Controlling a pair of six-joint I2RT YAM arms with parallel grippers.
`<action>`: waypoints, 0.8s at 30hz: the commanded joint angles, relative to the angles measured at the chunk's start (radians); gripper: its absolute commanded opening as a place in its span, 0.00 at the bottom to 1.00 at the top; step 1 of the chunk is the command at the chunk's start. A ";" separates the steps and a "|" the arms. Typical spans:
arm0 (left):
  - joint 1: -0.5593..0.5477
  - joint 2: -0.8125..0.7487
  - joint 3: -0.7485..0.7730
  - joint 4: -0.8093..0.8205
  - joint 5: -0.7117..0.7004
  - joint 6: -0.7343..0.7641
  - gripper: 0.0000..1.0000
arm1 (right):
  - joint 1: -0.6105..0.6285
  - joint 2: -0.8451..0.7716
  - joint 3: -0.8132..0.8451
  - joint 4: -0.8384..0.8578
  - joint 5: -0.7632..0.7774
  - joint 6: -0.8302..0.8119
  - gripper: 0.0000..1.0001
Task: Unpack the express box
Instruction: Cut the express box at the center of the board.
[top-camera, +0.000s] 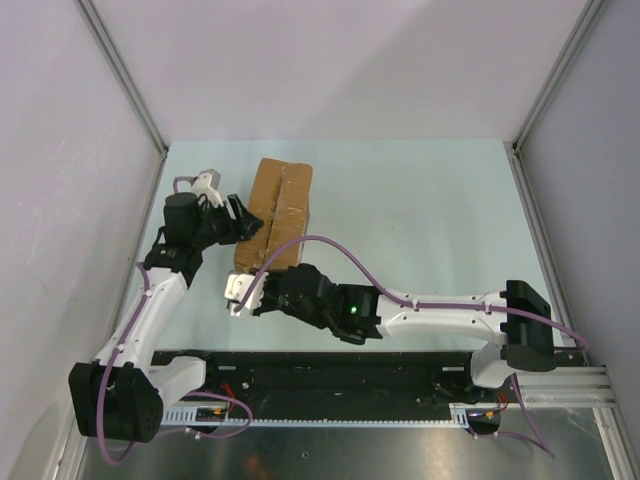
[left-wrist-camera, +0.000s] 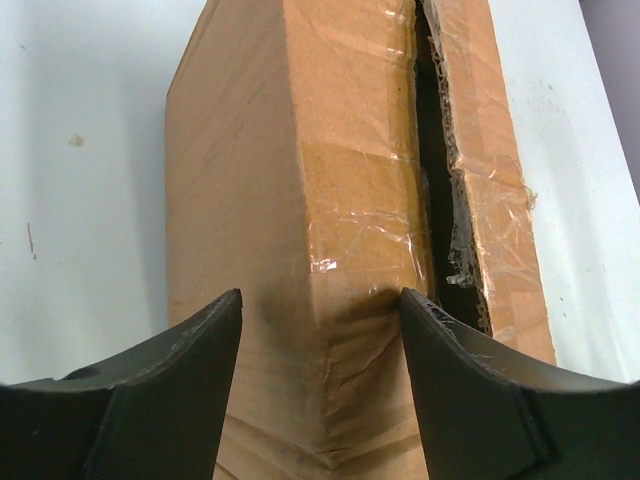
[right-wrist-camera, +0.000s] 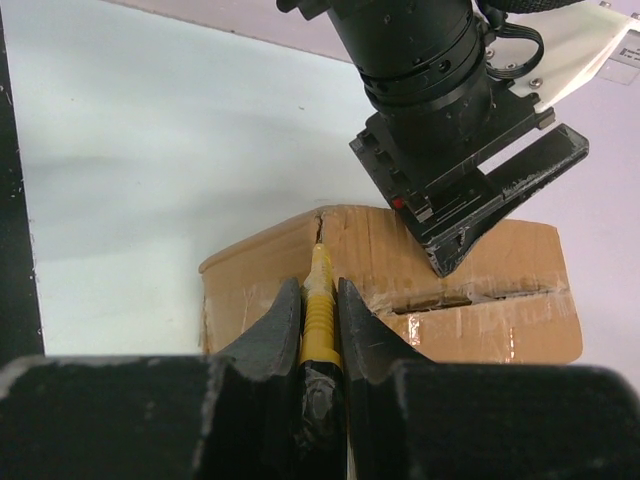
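The express box, a brown taped carton, lies on the table left of centre. Its top seam is slit open into a dark gap. My left gripper is open at the box's left side, and its black fingers straddle a taped corner edge of the box. In the right wrist view one left finger rests its tip on the box top by the slit. My right gripper is shut on a yellow utility knife. The knife tip sits at a split in the box's near end.
The pale table is enclosed by grey walls left, right and behind. A black rail with both arm bases runs along the near edge. A purple cable arcs over the right forearm beside the box.
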 joint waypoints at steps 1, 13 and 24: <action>0.004 -0.007 -0.046 -0.195 -0.028 0.032 0.74 | -0.015 0.012 -0.009 0.001 0.007 0.008 0.00; 0.012 -0.273 -0.020 -0.293 -0.082 -0.093 0.82 | -0.039 0.024 -0.017 -0.019 -0.022 0.036 0.00; 0.015 -0.497 -0.213 -0.331 -0.028 -0.301 0.64 | -0.048 0.018 -0.029 -0.034 -0.028 0.018 0.00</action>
